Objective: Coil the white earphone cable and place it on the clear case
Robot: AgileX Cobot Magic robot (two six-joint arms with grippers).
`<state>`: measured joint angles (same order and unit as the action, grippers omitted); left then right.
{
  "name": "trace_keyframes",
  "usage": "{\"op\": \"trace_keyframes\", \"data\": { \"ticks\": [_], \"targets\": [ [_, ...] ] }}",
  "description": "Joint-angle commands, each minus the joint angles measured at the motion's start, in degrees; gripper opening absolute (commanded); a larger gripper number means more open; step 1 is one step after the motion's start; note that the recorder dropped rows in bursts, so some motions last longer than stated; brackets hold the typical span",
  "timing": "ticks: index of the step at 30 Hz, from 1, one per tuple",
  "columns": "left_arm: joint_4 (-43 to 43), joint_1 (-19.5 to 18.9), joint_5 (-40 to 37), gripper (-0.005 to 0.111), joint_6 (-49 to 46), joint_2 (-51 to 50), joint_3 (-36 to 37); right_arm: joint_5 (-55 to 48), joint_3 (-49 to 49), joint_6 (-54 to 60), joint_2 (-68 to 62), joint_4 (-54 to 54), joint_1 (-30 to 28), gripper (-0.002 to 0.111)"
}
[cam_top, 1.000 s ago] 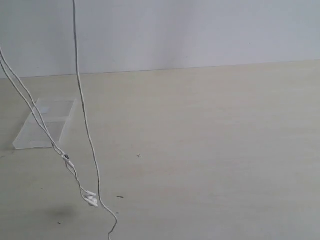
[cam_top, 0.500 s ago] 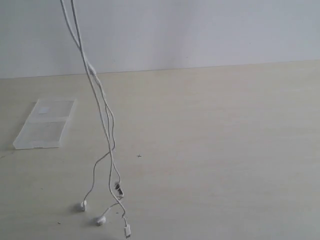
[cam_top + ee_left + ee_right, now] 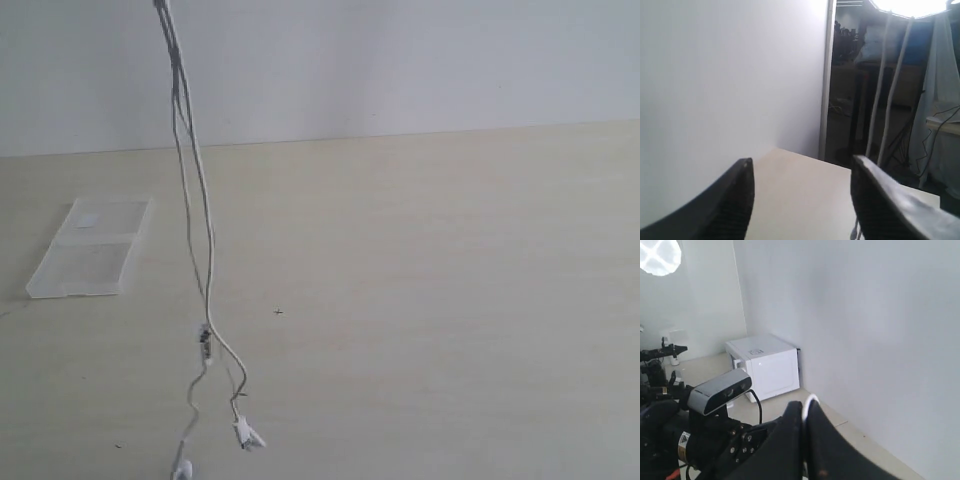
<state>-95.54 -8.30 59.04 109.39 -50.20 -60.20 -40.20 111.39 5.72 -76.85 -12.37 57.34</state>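
Observation:
The white earphone cable (image 3: 205,336) hangs from above the exterior view's top edge down over the table, its strands close together. Its earbuds (image 3: 246,436) dangle just above the table near the front edge. The clear case (image 3: 88,252) lies flat on the table at the left, apart from the cable. Neither gripper shows in the exterior view. My right gripper (image 3: 805,408) is shut on the cable, and a white loop (image 3: 810,400) pokes out past its tips. My left gripper (image 3: 802,165) stands open with nothing between its fingers; a bit of cable (image 3: 856,231) shows beside one finger.
The pale wooden table (image 3: 430,300) runs back to a white wall. The right wrist view shows a white box-like appliance (image 3: 765,365) and the other arm's camera (image 3: 720,390) below.
The strands that ran off toward the upper left have swung in and now hang together from one point at the top. The left gripper has opened. The earbuds swung to the right.

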Motion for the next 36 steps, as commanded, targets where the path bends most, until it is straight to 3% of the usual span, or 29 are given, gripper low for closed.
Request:
{"op": "trace_keyframes", "data": {
  "ticks": [1, 17, 22, 30, 36],
  "targets": [
    [3.3, 0.2, -0.3, 0.057, 0.2, 0.2, 0.1, 2.4, 0.5, 2.0, 0.1, -1.4, -0.1, 0.0],
    [1.8, 0.3, 5.6, 0.057, 0.2, 0.1, 0.4, 6.9, 0.5, 7.7, -0.6, -9.7, -0.1, 0.0],
    [0.0, 2.9, 6.1, 0.057, -2.5, 0.1, 6.5, 8.8, 0.5, 8.1, -0.6, -10.2, -0.1, 0.0],
    [1.8, 3.1, 6.4, 0.057, -9.0, 0.1, 11.7, 8.9, 0.5, 8.1, -0.6, -10.2, -0.1, 0.0],
    [2.2, 3.9, 7.6, 0.069, -13.4, 0.1, 13.9, 8.9, 0.5, 8.1, -0.6, -10.6, -0.1, 0.0]
  ]
}}
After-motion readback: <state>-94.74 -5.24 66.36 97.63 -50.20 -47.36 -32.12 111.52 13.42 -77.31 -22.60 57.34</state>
